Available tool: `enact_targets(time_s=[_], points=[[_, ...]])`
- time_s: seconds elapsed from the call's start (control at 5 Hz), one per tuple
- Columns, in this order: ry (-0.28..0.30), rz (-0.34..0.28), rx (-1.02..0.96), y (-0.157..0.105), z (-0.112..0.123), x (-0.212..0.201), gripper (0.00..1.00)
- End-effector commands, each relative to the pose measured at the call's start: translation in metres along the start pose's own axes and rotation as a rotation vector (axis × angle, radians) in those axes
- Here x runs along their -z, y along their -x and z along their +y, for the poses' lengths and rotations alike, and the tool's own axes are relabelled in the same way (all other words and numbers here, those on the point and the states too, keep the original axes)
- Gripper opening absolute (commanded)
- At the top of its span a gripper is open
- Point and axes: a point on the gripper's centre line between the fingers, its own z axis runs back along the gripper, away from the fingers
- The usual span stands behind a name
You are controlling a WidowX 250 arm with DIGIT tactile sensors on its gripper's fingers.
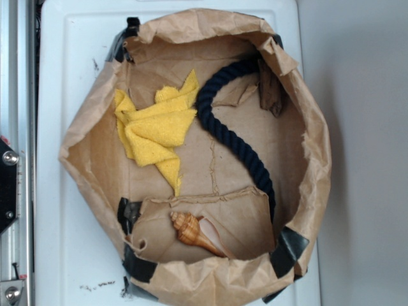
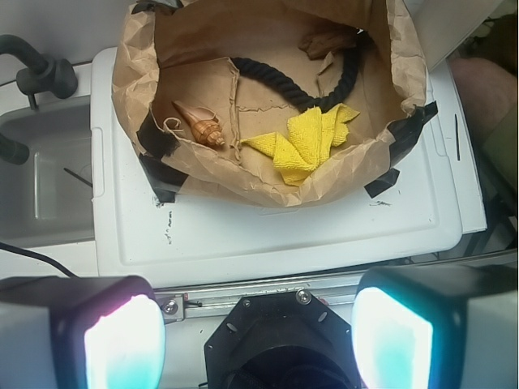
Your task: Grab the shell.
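End effector (image 2: 258,340) spread wide, empty, fingers (image 2: 122,340) at frame's bottom, pointing downward

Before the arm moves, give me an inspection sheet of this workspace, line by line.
Surface: white plastic top carrying a brown paper bag rolled down into a basin, its rim patched with black tape.
Job's things: shell lies on its side on a paper flap inside the bag, untouched.
Clutter: yellow cloth crumpled, dark blue rope curving across the bag floor, dark wood piece against the bag wall.
Hand: the hand is open, fingers wide apart, well clear of the bag, holding nothing.
Cables: black cable at the wrist view's left edge.
Surroundings: metal rail beside the top; grey sink with faucet.
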Motion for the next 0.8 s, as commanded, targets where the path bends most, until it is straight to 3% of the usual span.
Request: enact_targets(time_s=[0.0,0.2,0.6], points=[[0.0,0.0,0.0,0.0,0.0,0.0,1.0],[0.046,0.001,-0.038,-0.05,-0.006,0.0,1.0],[0.049,-0.085,0.02,-0.11,0.01,0.028,1.0]])
